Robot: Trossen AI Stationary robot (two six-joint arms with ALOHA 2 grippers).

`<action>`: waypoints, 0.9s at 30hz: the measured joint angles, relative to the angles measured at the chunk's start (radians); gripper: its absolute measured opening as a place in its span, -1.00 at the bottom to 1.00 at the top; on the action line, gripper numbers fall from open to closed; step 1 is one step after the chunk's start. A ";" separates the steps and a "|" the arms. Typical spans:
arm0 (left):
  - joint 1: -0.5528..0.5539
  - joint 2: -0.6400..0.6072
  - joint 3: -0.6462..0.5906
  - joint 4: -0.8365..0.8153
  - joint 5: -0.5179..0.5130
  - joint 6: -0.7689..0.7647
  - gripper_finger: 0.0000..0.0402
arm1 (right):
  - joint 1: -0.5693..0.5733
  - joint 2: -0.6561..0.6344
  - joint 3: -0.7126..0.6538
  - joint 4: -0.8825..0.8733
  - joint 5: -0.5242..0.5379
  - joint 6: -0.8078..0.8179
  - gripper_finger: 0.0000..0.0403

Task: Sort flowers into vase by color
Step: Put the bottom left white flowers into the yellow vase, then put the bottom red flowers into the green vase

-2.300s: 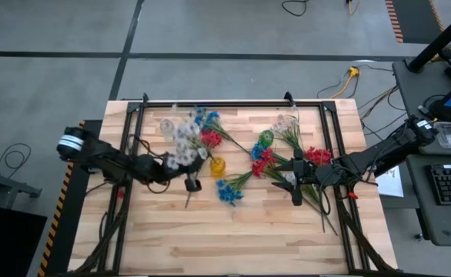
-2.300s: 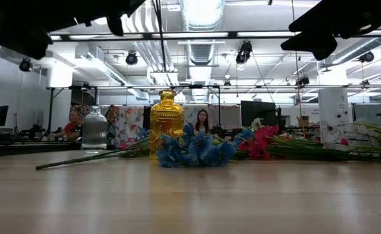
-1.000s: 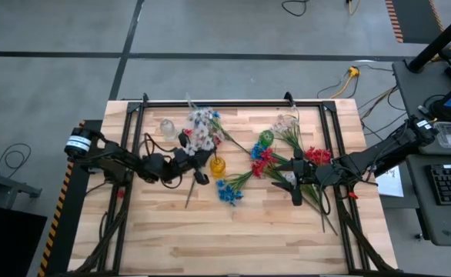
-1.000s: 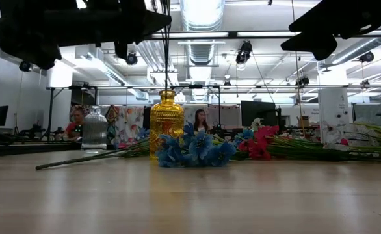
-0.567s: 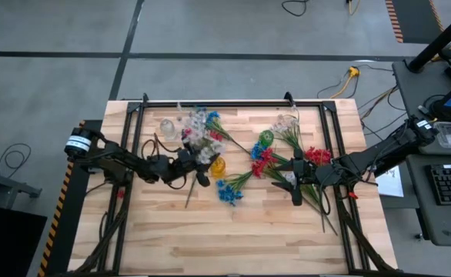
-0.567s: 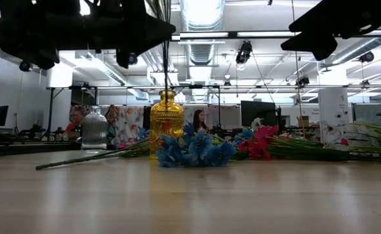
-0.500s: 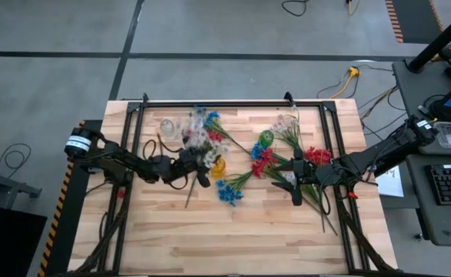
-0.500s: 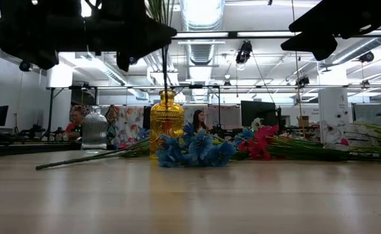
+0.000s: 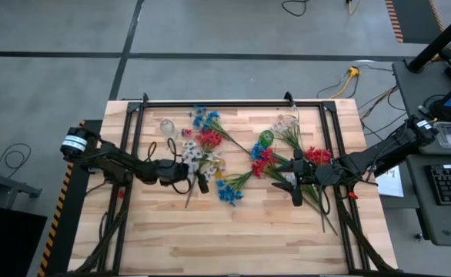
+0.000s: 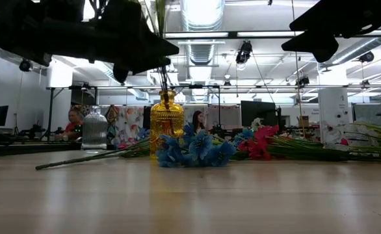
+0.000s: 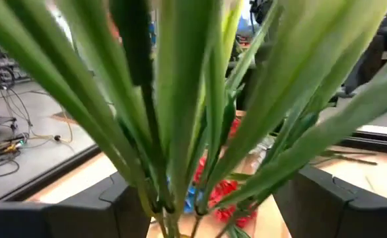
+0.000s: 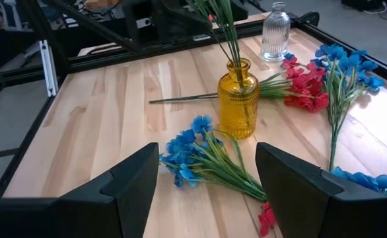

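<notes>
Wooden table (image 9: 233, 238), black frame rails at edges; grey floor around, desks and seated person behind. Yellow vase (image 12: 238, 98) mid-table holds white sprig (image 9: 197, 156). Left gripper (image 9: 195, 174) beside vase, fingers apart around stems. Blue sprig (image 10: 194, 149) against vase front. Right gripper (image 9: 293, 178) well right, fingers apart, empty. Near half of table bare.

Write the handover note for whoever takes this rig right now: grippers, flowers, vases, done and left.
Left gripper: open, fingers either side of the white flowers, whose stems stand in the yellow vase.
Right gripper: open, empty, hovering over the red flowers at the table's right.
Clear vase: holds no flowers.
On the table: blue flowers by the yellow vase, more red flowers and blue flowers near the clear vase.
Done: white flowers in a vase.
Left: loose blue and red flowers.
</notes>
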 joint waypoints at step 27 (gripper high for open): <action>-0.081 -0.524 0.038 -1.052 0.071 -0.374 0.29 | -0.053 0.043 -0.001 -0.198 0.020 0.242 0.41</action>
